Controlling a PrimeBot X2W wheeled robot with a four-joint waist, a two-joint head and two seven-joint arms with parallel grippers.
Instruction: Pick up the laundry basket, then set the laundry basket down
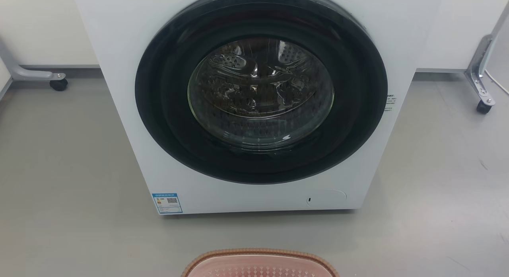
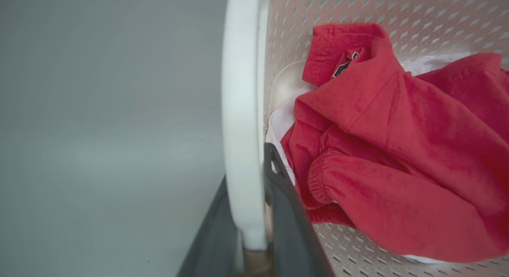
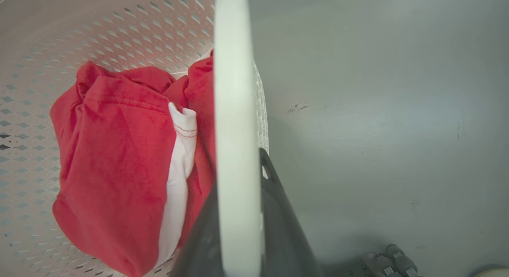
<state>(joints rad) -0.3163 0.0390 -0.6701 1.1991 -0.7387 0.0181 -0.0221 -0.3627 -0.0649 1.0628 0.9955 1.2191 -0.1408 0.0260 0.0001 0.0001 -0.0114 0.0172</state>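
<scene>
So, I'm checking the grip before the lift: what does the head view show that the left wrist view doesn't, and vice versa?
Head view: a white front-loading washing machine with its round dark glass door closed, and the basket's brown woven-look rim. Left wrist view: the left gripper, dark fingers straddling a white plastic handle, and a red fabric garment on white cloth. Both: the cream perforated plastic laundry basket and grey floor.

One washer (image 1: 260, 94), one laundry basket (image 1: 260, 265), two pincers (image 2: 248, 181) (image 3: 238, 177), one red garment (image 2: 397, 149), two casters (image 1: 58, 84) (image 1: 483, 107).
</scene>
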